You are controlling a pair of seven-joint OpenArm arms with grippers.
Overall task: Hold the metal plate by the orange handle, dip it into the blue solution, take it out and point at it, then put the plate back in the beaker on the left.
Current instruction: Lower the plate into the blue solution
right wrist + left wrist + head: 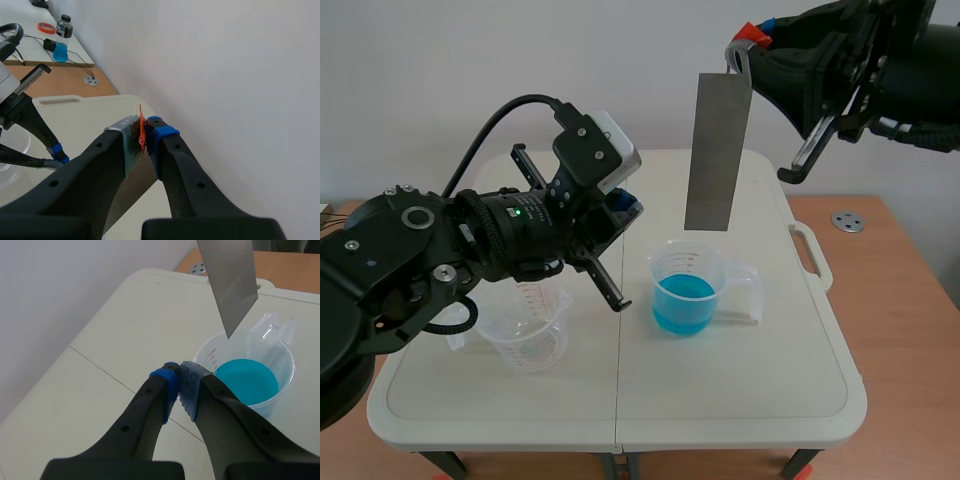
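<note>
1. Right gripper [145, 134]: clenched on the orange handle [141, 131]. The metal plate [718, 150] hangs with its long axis 12-to-6 o'clock.
2. Plate's lower edge: directly above the blue-solution beaker [685, 290], clear of the liquid.
3. Left gripper [179, 382]: fingers closed, empty, at the plate's 8 o'clock in the scene view.
4. Empty beaker [525, 335]: below the left arm.

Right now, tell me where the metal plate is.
In the scene view the metal plate hangs upright, right of centre, gripped at its top by the right arm's fingers; its lower edge is above the beaker of blue solution, clear of the liquid.
</note>
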